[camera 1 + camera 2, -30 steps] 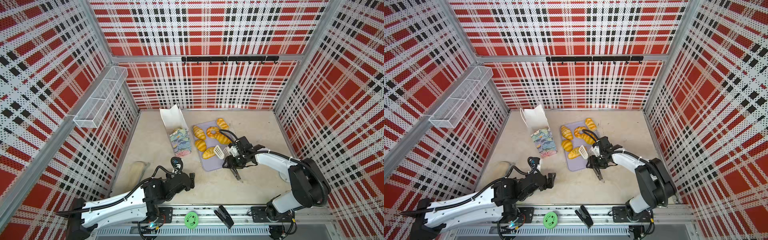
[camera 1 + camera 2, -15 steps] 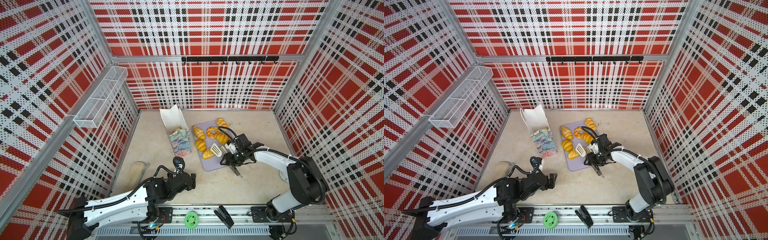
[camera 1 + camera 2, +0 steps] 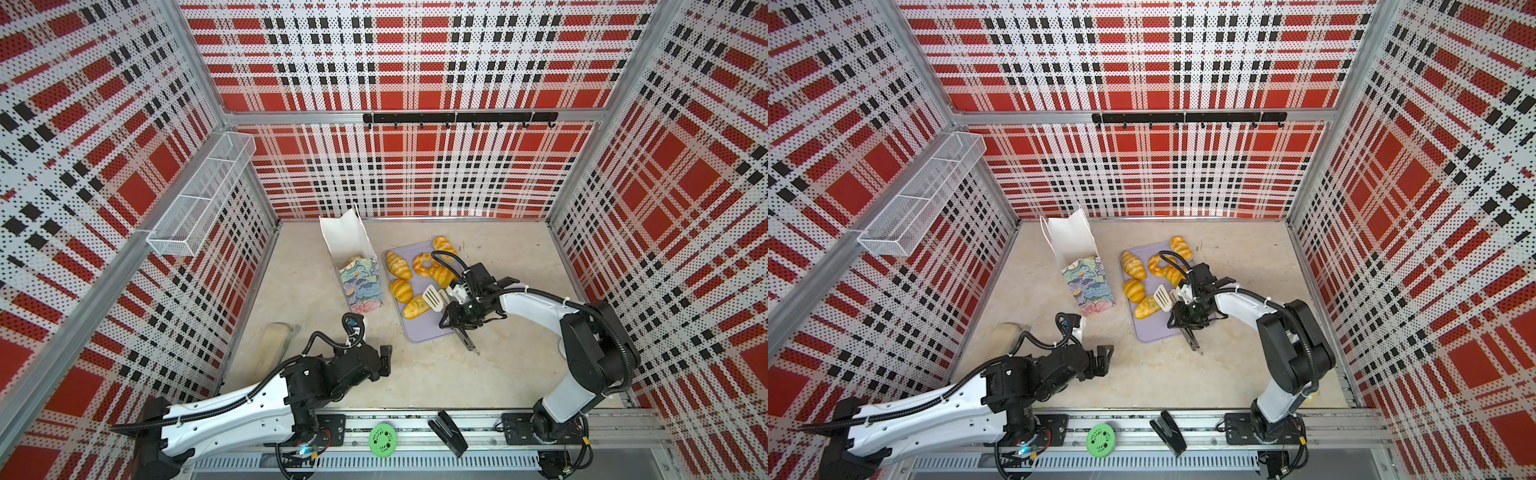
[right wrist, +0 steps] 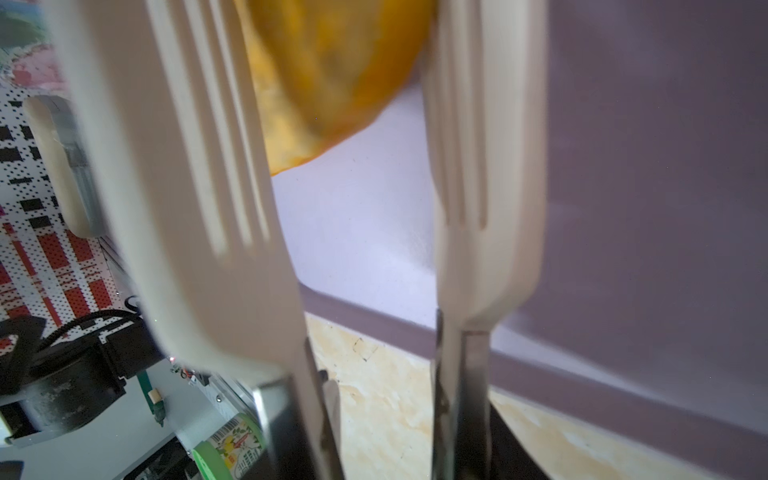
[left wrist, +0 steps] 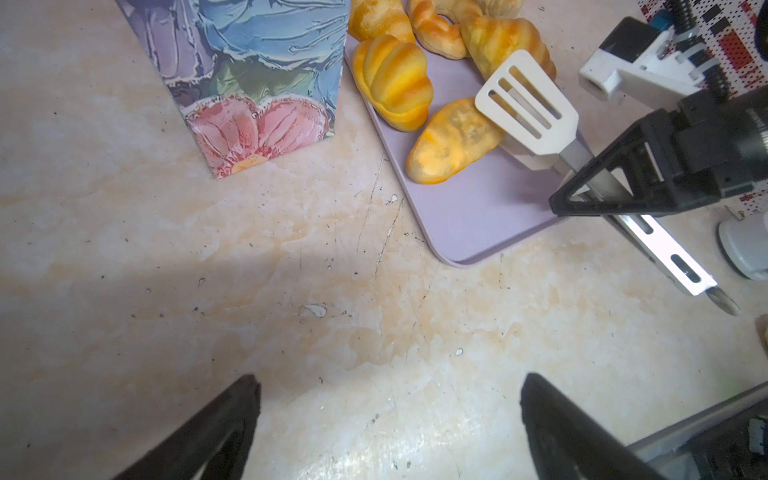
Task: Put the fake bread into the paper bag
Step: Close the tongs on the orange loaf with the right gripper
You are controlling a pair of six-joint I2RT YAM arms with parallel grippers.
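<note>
Several glossy golden pieces of fake bread lie on the lavender tray [image 3: 428,332] [image 3: 1152,332]. The paper bag [image 3: 359,278] [image 3: 1086,282] [image 5: 249,83] stands upright and open just left of the tray. My right gripper [image 3: 459,316] [image 3: 1187,318] [image 4: 382,457] is shut on the metal arms of white slotted tongs [image 3: 432,297] [image 5: 528,104] [image 4: 187,187]. The two tong heads straddle one end of the darker loaf [image 3: 415,308] [image 3: 1147,307] [image 5: 453,141] [image 4: 332,83], and the upper head rests on it. My left gripper [image 3: 384,359] [image 3: 1102,359] [image 5: 388,399] is open over bare table in front of the bag.
A beige oblong object [image 3: 272,345] lies at the front left by the wall. A green tape roll [image 3: 382,439] and a black stapler [image 3: 451,432] sit on the front rail. A wire basket [image 3: 203,195] hangs on the left wall, and a hook rail [image 3: 459,118] on the back wall.
My right gripper has carried the tongs a little leftward and back over the tray, and the tong heads have come closer together around the loaf. The left arm has barely moved.
</note>
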